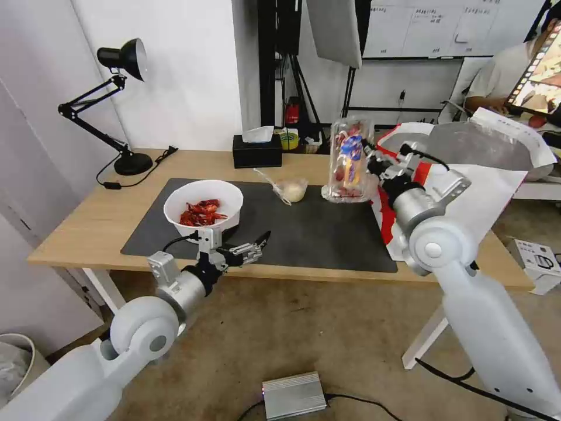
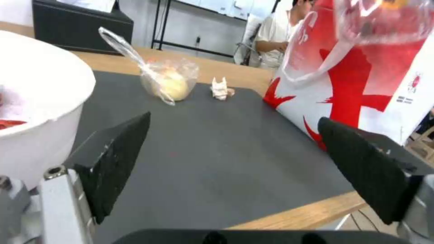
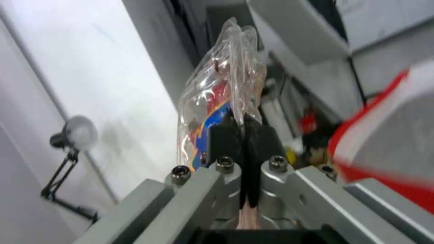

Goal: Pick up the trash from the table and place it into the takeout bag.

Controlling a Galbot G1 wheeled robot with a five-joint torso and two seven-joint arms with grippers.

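R hand (image 1: 369, 159) clamped on clear hinged tray (image 1: 349, 161), held upright and lifted above mat's far right part, just beside takeout bag (image 1: 485, 175) at bench's right end. L hand (image 1: 257, 245) idle w/ fingers apart at mat's near edge, beside white bowl (image 1: 203, 204) of shells. Small knotted plastic bag and tissue (image 2: 220, 88) sit mid-mat, toward far edge.
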